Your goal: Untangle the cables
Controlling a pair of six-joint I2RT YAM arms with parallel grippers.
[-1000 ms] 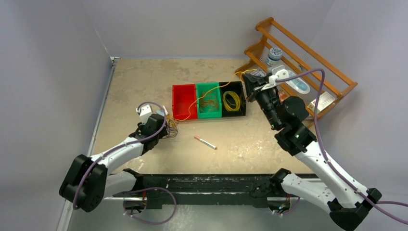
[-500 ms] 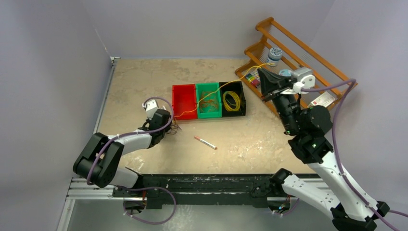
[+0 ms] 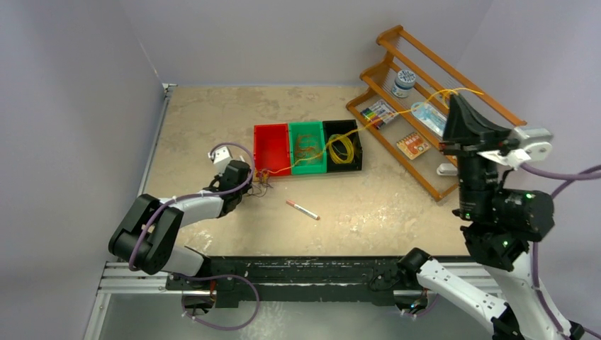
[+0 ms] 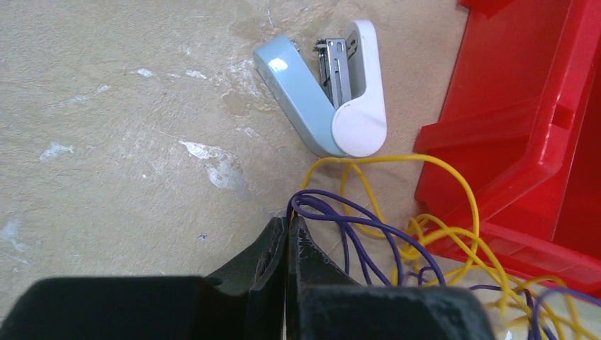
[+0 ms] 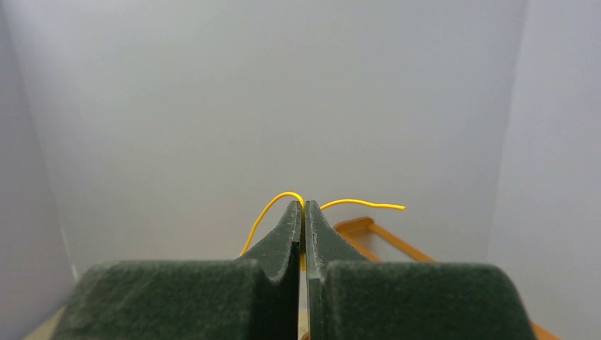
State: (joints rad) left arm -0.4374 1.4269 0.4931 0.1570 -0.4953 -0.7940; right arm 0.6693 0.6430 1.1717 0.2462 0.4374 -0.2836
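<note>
The cables (image 3: pixel 263 182) lie as a small tangle on the table just in front of the red bin (image 3: pixel 271 149). My left gripper (image 3: pixel 251 185) is low at the tangle. In the left wrist view it (image 4: pixel 288 222) is shut on a loop of the purple cable (image 4: pixel 368 227), with yellow cable loops (image 4: pixel 464 193) beside it. My right gripper (image 3: pixel 453 99) is raised high over the wooden rack, shut on one yellow cable (image 3: pixel 386 117) that stretches from the tangle across the bins. The right wrist view shows that strand (image 5: pixel 361 204) pinched at the tips of the right gripper (image 5: pixel 303 205).
A green bin (image 3: pixel 307 147) with brownish wire and a black bin (image 3: pixel 343 146) with a yellow coil stand beside the red one. A pen (image 3: pixel 302 210) lies mid-table. A wooden rack (image 3: pixel 418 152) holds small items at the right. A stapler (image 4: pixel 326 88) lies near the red bin's corner.
The right arm rose and swung to the right, drawing the yellow cable out over the bins. The left gripper moved in to the tangle and closed on the purple loop.
</note>
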